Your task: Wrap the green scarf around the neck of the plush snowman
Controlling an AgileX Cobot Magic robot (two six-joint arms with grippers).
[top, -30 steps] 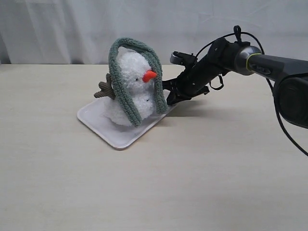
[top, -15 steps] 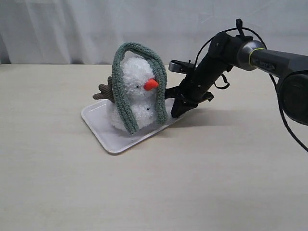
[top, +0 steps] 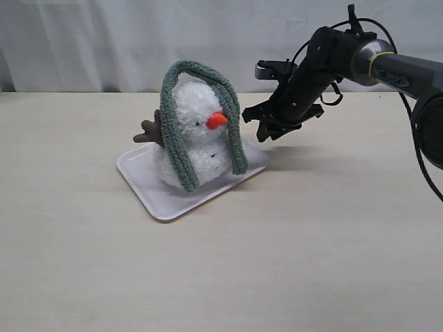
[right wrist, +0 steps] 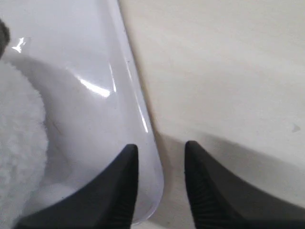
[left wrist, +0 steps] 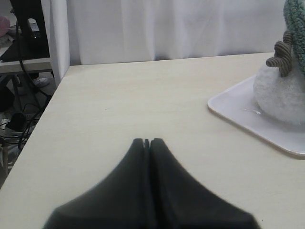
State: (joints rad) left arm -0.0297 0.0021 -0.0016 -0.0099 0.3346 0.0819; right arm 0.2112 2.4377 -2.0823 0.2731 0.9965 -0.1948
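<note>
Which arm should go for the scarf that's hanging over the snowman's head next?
Right. The right tool is open beside the plush snowman, near a hanging end of the green scarf. The left tool is shut, farther back from the tray.

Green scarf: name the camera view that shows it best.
The exterior view: the whole green scarf arches over the plush snowman's head, both ends hanging down its front. The left wrist view catches only a scrap; the right wrist view shows no clear scarf.
</note>
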